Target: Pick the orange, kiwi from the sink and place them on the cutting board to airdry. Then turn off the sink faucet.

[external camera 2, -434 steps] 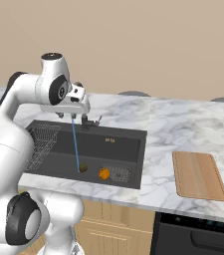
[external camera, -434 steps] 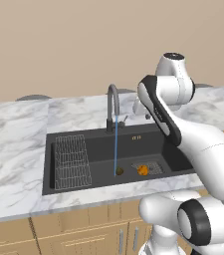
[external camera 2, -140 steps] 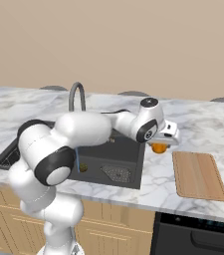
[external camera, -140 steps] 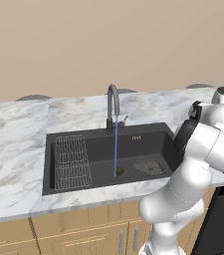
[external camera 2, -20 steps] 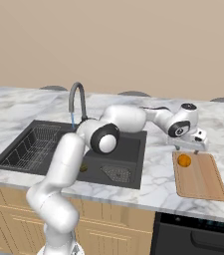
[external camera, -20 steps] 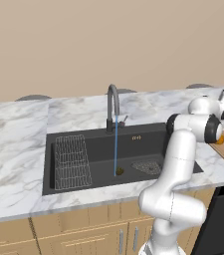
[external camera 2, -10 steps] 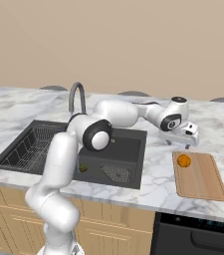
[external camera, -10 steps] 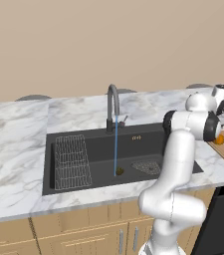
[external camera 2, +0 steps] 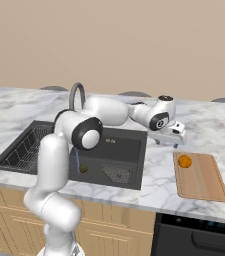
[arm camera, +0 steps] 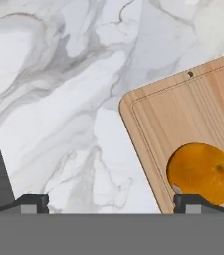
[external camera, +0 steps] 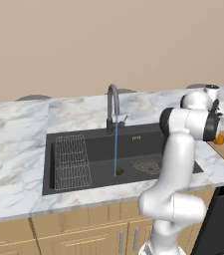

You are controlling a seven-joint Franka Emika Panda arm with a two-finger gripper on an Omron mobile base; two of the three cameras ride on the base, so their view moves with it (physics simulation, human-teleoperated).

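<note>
Spread wide and holding nothing, the tool hangs over the marble surface between the sink and the cutting board, its fingertips well apart and touching nothing. The kiwi lies on the basin floor by the blue stream from the sink faucet, which runs on. The orange sits on the board's far-left corner, clear of the tool. A second ago the tool stood right over the orange on the board; it has since drawn back toward the sink and risen a little. No writing or labels can be read anywhere.
</note>
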